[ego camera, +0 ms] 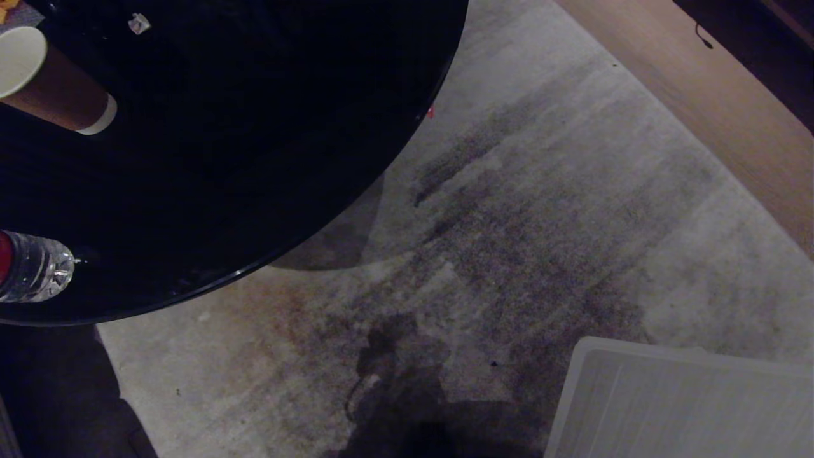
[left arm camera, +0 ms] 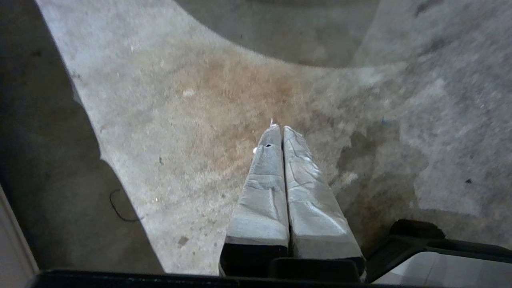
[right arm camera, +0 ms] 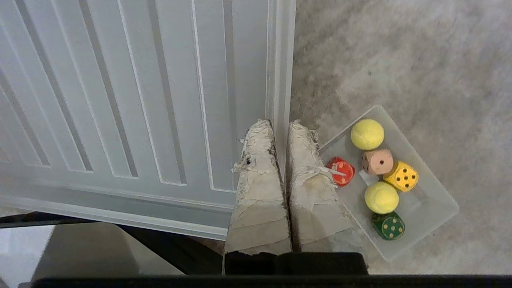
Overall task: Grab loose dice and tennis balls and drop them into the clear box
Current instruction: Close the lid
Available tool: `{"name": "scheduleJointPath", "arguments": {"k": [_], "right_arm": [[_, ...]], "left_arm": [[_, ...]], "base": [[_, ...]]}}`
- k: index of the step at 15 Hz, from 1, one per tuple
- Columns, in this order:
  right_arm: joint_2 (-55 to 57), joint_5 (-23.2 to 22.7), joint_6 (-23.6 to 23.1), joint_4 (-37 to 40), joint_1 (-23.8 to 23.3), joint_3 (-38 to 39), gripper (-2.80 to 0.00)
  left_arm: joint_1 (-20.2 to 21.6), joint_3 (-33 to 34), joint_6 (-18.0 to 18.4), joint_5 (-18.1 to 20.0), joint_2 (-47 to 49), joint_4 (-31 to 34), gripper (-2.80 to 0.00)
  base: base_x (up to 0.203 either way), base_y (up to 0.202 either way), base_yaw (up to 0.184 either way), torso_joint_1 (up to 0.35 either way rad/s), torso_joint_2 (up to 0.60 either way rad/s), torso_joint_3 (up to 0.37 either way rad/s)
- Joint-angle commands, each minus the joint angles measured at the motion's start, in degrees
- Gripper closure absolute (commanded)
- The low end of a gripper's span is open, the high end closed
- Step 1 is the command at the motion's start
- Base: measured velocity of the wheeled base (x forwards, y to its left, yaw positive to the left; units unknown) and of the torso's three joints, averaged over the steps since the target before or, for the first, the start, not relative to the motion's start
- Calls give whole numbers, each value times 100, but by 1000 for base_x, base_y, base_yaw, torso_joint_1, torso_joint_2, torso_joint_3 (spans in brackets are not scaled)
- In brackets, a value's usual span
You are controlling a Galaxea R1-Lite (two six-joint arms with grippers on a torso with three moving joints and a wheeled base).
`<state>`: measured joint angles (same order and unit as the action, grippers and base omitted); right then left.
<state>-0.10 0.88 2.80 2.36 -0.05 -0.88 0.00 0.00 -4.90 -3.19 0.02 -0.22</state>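
Note:
In the right wrist view the clear box [right arm camera: 425, 205] lies on the grey carpet. It holds two tennis balls [right arm camera: 367, 134] [right arm camera: 381, 197] and several dice: red [right arm camera: 342, 171], beige [right arm camera: 378, 161], yellow [right arm camera: 401, 176] and dark green [right arm camera: 388, 226]. My right gripper [right arm camera: 280, 124] hangs shut and empty beside the box, over the edge of a flat ribbed lid [right arm camera: 140, 100]. My left gripper [left arm camera: 282, 129] is shut and empty above bare stained carpet. Neither gripper shows in the head view, and no loose dice or balls show on the carpet.
A round black table [ego camera: 254, 159] fills the head view's upper left, carrying an upright paper cup [ego camera: 51, 83] and a water bottle [ego camera: 35, 267]. The ribbed lid [ego camera: 687, 401] sits at the lower right. A wooden panel [ego camera: 718, 95] crosses the upper right corner.

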Motion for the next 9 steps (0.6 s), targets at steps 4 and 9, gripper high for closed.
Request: {"name": "scheduleJointPath", "arguments": {"k": [4,9], "right_arm": [[1,0,1,1,5,0,0],[1,0,1,-8,5,0,0]], "left_arm": [[0,9,0,3,1,-4,0],[0,9,6,3,6,4,0]], "base": [[0,0,0,3,4,201],[0,0,0,3,1,206]]}}
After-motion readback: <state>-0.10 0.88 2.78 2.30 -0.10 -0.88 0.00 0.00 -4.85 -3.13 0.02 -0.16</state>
